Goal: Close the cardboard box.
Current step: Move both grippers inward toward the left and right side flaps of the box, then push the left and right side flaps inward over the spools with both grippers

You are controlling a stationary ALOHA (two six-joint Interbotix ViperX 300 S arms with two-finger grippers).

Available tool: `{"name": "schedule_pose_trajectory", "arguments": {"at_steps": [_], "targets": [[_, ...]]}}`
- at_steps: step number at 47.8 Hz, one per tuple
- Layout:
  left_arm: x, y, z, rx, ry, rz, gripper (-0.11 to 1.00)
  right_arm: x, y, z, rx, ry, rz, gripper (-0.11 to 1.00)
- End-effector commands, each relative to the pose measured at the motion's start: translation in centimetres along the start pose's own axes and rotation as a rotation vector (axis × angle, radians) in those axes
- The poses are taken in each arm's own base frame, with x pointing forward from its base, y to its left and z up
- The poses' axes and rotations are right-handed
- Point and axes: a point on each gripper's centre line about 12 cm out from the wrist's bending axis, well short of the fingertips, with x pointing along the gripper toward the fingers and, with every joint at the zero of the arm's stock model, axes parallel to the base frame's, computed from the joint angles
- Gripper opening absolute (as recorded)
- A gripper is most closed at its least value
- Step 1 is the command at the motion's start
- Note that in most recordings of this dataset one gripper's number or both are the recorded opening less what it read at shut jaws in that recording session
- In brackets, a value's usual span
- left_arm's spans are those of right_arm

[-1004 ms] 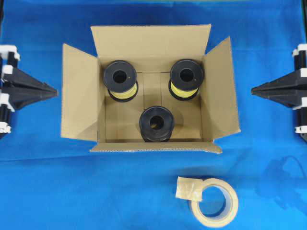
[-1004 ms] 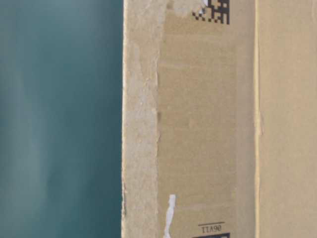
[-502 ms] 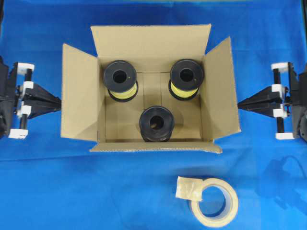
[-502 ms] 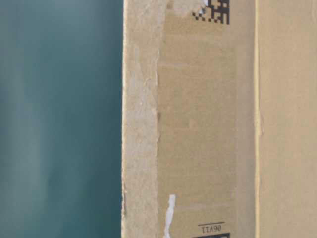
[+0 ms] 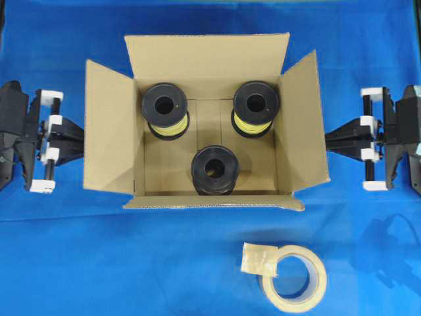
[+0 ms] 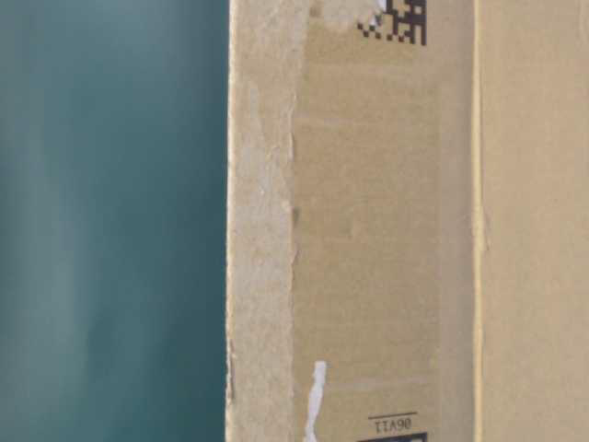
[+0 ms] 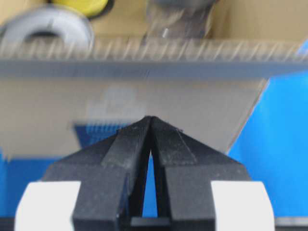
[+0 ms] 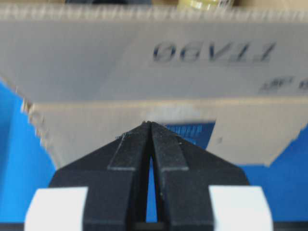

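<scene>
Cardboard box (image 5: pixel 205 125): it is sitting at the middle of the blue-covered counter (image 5: pixel 99 263), open at the top, with all four flaps standing up or leaning outward.
Left flap (image 5: pixel 108 125): it is leaning out toward my left gripper; in my left wrist view I am looking at its corrugated edge and its outer face, both blurred.
Right flap (image 5: pixel 304 122): it is leaning out toward my right gripper; my right wrist view is showing dark printed characters on its outer face.
Inside the box: three black spools are standing on the floor of the box, two toward the far wall (image 5: pixel 164 105) (image 5: pixel 256 103) showing yellow winding and one nearer the front wall (image 5: pixel 214 168).
Left gripper (image 5: pixel 80 138): I am holding it pinched together, tips meeting, gripping nothing, pointing at the left flap; whether it is touching, I cannot tell.
Right gripper (image 5: pixel 329 139): I am holding it pinched together too, empty, its tips just beside the right flap's outer face.
Table-level view: the box wall (image 6: pixel 386 230) is filling the right side, showing worn tape strips and black square codes.
Tape roll (image 5: pixel 293 276): it is lying flat on the counter in front of the box, well apart from both grippers.
</scene>
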Motion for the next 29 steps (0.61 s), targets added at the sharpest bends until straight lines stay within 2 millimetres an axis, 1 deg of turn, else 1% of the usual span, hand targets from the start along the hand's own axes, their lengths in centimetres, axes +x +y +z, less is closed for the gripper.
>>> {"name": "schedule_pose_trajectory", "arguments": {"at_steps": [1,11,22,29], "targets": [[0.9,-0.3,1.7,0.001,-0.055,-0.010,0.00,0.9,0.2,1.8,0.009,-0.060,-0.001,0.00],[3.7,-0.4,2.7,0.014,-0.049,-0.008,0.00,3.6,0.5,3.6,0.006,-0.079,-0.004,0.00],[7.5,-0.5,3.9,0.034,-0.034,-0.004,0.00,7.0,0.7,4.3,0.002,-0.050,-0.010,0.00],[9.4,-0.6,4.5,0.050,-0.015,-0.003,0.00,8.5,0.9,4.8,0.002,-0.044,-0.010,0.00]]}}
